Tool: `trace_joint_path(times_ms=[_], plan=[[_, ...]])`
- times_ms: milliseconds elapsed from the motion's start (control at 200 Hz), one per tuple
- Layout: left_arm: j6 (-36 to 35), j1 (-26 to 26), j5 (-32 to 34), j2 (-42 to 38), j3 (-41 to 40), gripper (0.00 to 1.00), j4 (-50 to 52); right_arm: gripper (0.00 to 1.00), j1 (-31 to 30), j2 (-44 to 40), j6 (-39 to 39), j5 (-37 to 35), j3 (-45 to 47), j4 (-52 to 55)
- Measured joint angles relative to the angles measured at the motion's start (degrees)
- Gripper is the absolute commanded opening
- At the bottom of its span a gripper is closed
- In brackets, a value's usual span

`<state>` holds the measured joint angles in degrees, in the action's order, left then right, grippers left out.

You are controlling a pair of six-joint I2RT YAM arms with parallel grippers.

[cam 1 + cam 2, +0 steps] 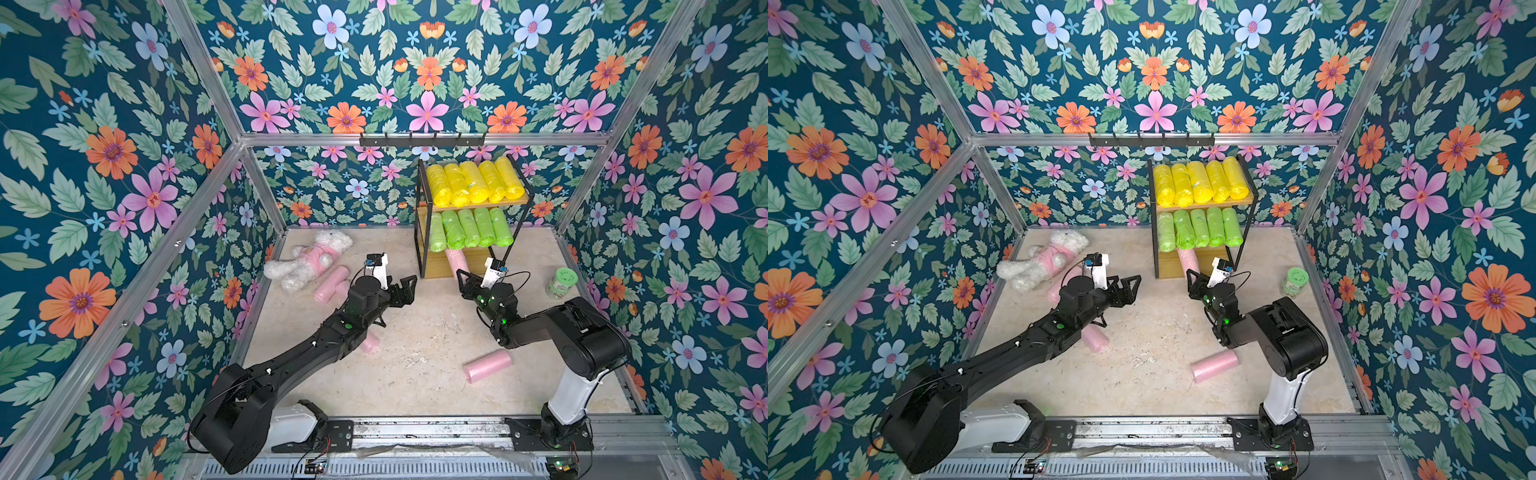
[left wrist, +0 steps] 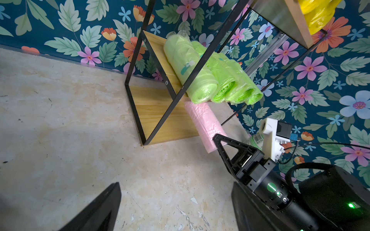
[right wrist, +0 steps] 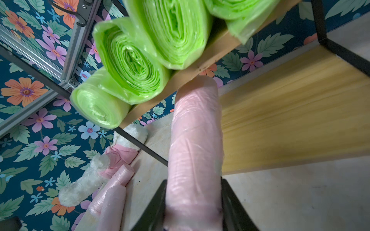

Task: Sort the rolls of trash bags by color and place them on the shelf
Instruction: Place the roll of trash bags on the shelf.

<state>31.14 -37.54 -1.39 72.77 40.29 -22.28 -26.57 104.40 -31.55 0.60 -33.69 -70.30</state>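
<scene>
1. Right wrist view: clamping the right jaws, partly open, onto the near end of the held pink roll. Poking its far end in over the bottom board of the shelf, just beneath the front edge of the middle board. Not showing clearly whether touching the wood.
2. In both top views: filling the top tier with five yellow rolls side by side, and the middle tier with five green rolls.
3. Crowding the opening from above: green roll ends overhanging the middle board, right over the held pink roll. Flanking it on the left: the black frame post at the shelf's front corner.
4. Hanging the left jaws spread wide above the bare counter, gripping nothing, off to the left of the shelf and apart from it.
5. Lying loose on the counter: two pink rolls pressed against the plush toy near the back left. Also a half-hidden pink roll peeking from under the left arm, and a loose pink roll out in the open, near the right arm.
6. Standing upright to the right of the shelf, apart from it: a green-lidded jar.
</scene>
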Motion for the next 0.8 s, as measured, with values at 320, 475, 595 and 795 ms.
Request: trace_joint_path(times_ms=[320, 475, 595, 795], plan=[[-0.07, 0.02, -0.26, 0.33, -0.02, 0.92, -0.04, 0.30, -3.37, 5.77, -0.11, -4.85, -2.71, -0.48], [-0.26, 0.02, -0.24, 0.26, -0.04, 0.92, -0.02, 0.31, -4.28, 7.61, -0.28, -5.90, -4.31, -0.42], [-0.44, 0.02, -0.22, 0.24, -0.04, 0.92, -0.02, 0.31, -4.66, 8.44, -0.33, -6.71, -4.92, -0.59], [-0.44, 0.02, -0.07, -0.61, -0.33, 0.92, -0.02, 0.32, -4.90, 9.62, -1.42, -8.13, -5.88, -0.59]])
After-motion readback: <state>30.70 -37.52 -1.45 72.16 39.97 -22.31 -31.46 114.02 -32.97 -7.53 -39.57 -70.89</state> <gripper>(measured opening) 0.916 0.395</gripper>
